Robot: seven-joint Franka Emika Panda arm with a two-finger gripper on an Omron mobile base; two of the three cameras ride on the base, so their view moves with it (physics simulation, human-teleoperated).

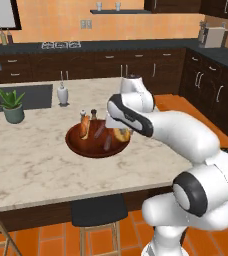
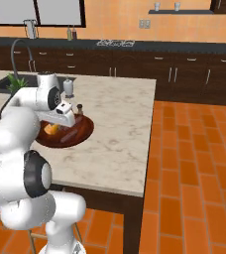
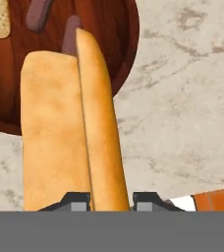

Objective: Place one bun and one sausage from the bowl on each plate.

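In the left base view the white arm bends over the pale marble island counter, its hand hanging above the right rim of the wide, shallow, glossy reddish-brown wooden bowl. An elongated orange-yellow bun shows just under the hand at that rim. A second orange-yellow bun leans in the left of the bowl, and two short dark reddish-brown sausages lie between them. A small green potted plant and a white soap dispenser stand farther back on the counter, well apart from the bowl.

In the right base view the hand sits over the near left part of the bowl, with the bun showing orange beneath it.

In the hand view the two-finger gripper is narrowed around the bun's right half, one dark fingertip on each side of it; the bun runs lengthwise up the picture, raised over the bowl's edge and the marble. A sausage lies in the bowl beyond
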